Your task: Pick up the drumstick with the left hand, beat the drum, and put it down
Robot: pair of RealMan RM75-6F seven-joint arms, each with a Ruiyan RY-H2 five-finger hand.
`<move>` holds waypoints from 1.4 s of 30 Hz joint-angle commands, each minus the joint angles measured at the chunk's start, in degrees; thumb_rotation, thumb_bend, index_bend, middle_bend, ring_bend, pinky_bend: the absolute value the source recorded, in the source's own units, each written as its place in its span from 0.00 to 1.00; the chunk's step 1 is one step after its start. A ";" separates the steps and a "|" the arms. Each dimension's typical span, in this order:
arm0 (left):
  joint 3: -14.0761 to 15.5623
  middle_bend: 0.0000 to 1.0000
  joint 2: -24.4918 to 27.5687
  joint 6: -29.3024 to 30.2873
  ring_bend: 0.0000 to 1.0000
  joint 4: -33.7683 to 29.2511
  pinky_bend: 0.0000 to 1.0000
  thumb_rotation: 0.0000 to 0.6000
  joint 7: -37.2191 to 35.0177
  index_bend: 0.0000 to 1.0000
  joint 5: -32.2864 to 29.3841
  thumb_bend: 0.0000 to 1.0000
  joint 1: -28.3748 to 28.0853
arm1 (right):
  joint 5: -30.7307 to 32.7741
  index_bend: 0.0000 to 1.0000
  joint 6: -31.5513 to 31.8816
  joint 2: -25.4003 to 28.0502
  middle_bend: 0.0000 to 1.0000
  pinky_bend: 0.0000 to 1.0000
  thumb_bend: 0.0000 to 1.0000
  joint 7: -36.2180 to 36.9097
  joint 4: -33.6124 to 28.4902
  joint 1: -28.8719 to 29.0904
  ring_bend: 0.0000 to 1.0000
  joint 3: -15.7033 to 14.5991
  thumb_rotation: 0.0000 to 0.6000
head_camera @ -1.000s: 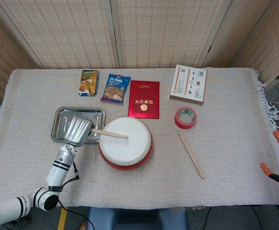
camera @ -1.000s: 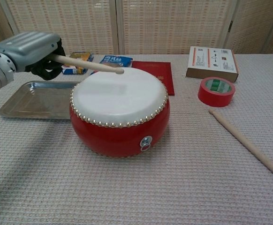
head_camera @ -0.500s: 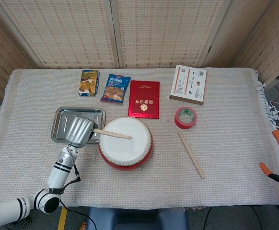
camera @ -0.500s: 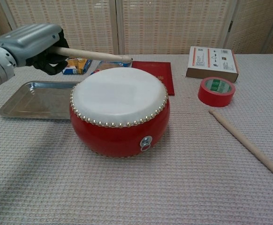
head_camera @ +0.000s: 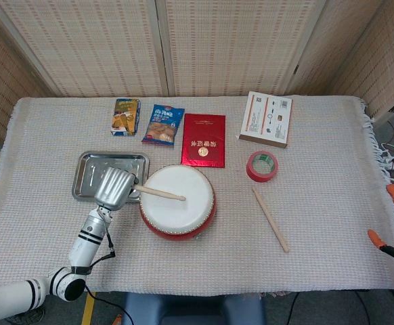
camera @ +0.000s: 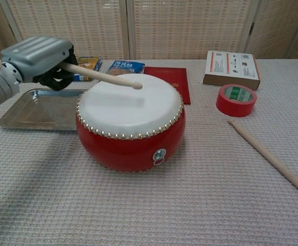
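Red drum (head_camera: 177,201) sits mid-worktop on a woven cloth (head_camera: 319,223). Head view: left hand (head_camera: 114,187) clamps the drumstick (head_camera: 160,194), tip over the white skin. Steel tray (head_camera: 89,169) lies just left of the drum, partly under the hand. Second stick (head_camera: 270,219) lies on the cloth to the right, near a red tape roll (head_camera: 262,166). Right hand partly seen at the right edge.

Chest view: left hand (camera: 39,59) grips the drumstick (camera: 103,77), slanting down toward the drum (camera: 130,123); tip contact with the skin cannot be told. Tray (camera: 41,110) beside the drum.
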 commanded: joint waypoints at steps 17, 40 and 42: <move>0.52 1.00 0.61 0.36 1.00 0.16 1.00 1.00 2.23 1.00 0.43 0.66 -0.17 | 2.29 0.00 -6.16 2.26 0.09 0.00 0.20 -1.30 -2.85 0.53 0.00 -2.05 1.00; -1.23 1.00 1.41 -0.62 1.00 -0.42 1.00 1.00 -2.69 1.00 -2.75 0.66 0.34 | 1.93 0.00 -8.04 2.16 0.09 0.00 0.20 -0.14 -2.69 1.25 0.00 -2.82 1.00; -0.67 1.00 1.32 -1.44 1.00 0.05 1.00 1.00 -1.91 1.00 -3.01 0.66 0.11 | 2.02 0.00 -8.01 2.04 0.09 0.00 0.20 -0.02 -2.53 1.24 0.00 -2.78 1.00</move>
